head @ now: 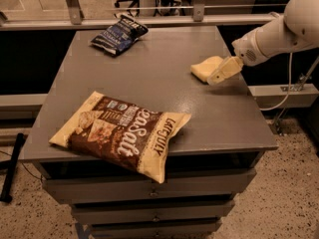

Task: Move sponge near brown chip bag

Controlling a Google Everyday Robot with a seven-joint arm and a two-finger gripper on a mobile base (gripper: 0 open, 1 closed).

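The pale yellow sponge (204, 67) lies on the grey table (164, 68) at its right side. The brown chip bag (121, 133) with cream-yellow ends lies at the front left, partly over the front edge. My gripper (219, 73) with cream-yellow fingers reaches in from the right on the white arm (279, 31). It sits right at the sponge's right edge and partly covers it. Whether it touches the sponge I cannot tell.
A smaller dark blue chip bag (118, 34) lies at the table's back left. Drawers (149, 203) sit under the table front. A rail with metal posts (149, 9) runs behind the table. A cable (284, 93) hangs at the right.
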